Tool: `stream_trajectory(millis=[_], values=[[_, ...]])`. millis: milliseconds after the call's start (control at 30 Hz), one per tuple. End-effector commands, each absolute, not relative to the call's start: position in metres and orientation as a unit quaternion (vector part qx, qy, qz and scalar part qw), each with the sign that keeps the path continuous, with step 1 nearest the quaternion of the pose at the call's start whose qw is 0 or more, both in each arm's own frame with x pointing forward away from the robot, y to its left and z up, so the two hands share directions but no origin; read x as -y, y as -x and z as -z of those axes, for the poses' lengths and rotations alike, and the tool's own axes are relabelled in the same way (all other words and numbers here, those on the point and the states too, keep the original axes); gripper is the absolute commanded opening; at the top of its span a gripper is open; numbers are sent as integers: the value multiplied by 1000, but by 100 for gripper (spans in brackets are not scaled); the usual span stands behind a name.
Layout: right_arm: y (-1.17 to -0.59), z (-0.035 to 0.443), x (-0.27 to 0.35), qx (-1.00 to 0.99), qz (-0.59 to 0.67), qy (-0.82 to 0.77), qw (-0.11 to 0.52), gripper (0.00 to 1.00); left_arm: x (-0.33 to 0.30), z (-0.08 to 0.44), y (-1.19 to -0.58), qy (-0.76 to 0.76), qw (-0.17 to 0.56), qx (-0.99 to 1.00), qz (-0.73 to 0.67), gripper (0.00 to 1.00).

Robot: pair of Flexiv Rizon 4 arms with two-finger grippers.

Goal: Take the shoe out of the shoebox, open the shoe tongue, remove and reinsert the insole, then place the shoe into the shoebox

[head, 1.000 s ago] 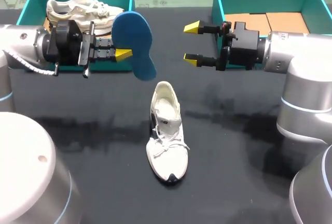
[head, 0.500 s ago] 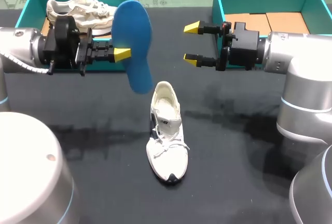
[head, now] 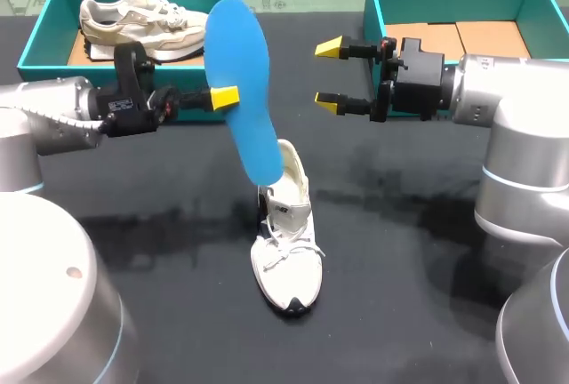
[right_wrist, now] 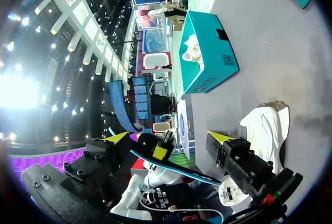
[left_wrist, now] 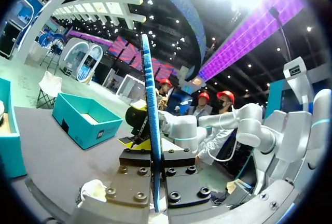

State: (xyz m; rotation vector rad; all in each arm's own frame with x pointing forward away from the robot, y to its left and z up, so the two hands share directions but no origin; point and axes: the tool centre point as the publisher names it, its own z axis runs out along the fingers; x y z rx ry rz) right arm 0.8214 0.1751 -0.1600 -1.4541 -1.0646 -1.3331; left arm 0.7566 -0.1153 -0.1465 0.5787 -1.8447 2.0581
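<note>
Above the middle of the black table [head: 409, 260], my left gripper [head: 229, 97] pinches the blue insole [head: 240, 73] partway along its length. One yellow tip shows on the near face and the other is hidden behind it. From the left wrist view the insole [left_wrist: 148, 79] runs edge-on straight up between the two fingers, which press it from both sides. It hangs nearly upright, tilted a little, and in the head view its lower end lies over the heel opening of the white shoe [head: 284, 251]; I cannot tell whether the two touch. That shoe stands on its sole near the table's middle, toe toward the robot's side and heel toward the far edge, outside both boxes. My right gripper [head: 329, 73] hovers beside the insole and apart from it, its fingers spread wide with nothing between them. It sits just in front of the right shoebox [head: 380, 11], whose cardboard floor shows. At the far left of the table, the left shoebox [head: 40, 15] holds a second pale shoe [head: 133, 12].
</note>
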Motion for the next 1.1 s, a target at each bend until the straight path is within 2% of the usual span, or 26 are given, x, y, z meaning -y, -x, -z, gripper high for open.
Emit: stream_trajectory(millis=[33,200,333,567,1100], values=[[-822,160,-177,428,534,586,434,100,117,146,-757,-277,232,621,-695,0],[-822,160,-177,428,534,586,434,100,117,146,-757,-277,232,621,-695,0],[-822,160,-177,428,534,586,434,100,121,148,-764,-340,318,560,-685,0],[-822,160,-177,428,534,586,434,100,129,167,-768,-396,372,531,-651,0],[-822,161,-175,436,535,588,422,100,150,194,-800,-451,422,509,-600,0]])
